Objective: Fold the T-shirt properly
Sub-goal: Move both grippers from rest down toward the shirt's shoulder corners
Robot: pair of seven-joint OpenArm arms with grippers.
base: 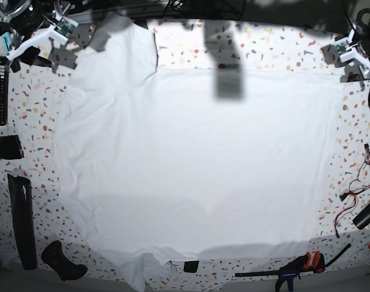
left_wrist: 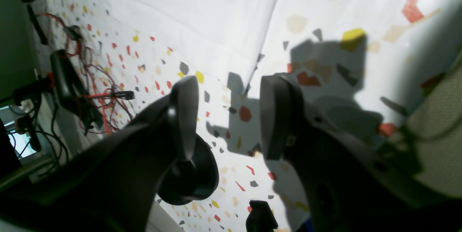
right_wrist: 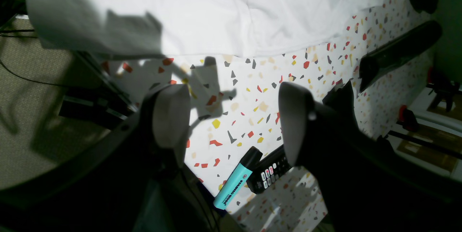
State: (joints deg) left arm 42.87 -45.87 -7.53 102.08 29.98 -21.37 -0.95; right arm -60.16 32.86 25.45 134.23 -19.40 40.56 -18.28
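Observation:
The T-shirt [base: 197, 158] lies spread flat and covers most of the speckled table; one sleeve reaches toward the far left corner. In the left wrist view the left gripper [left_wrist: 229, 116] hovers open over bare speckled surface, just short of the T-shirt's edge [left_wrist: 202, 12], with nothing between its fingers. In the right wrist view the right gripper [right_wrist: 231, 120] also stands open and empty above the table, with the T-shirt's hem [right_wrist: 216, 12] lying beyond its fingertips. In the base view the right gripper [base: 33, 52] is at the far left corner and the left gripper [base: 346, 61] at the far right corner.
A turquoise highlighter [right_wrist: 234, 185] and a black remote [right_wrist: 269, 174] lie near the right gripper. Long black objects [base: 20, 219] sit along the left side. Red wires [base: 358, 194] trail at the right edge. A clamp [base: 294, 267] lies at the front.

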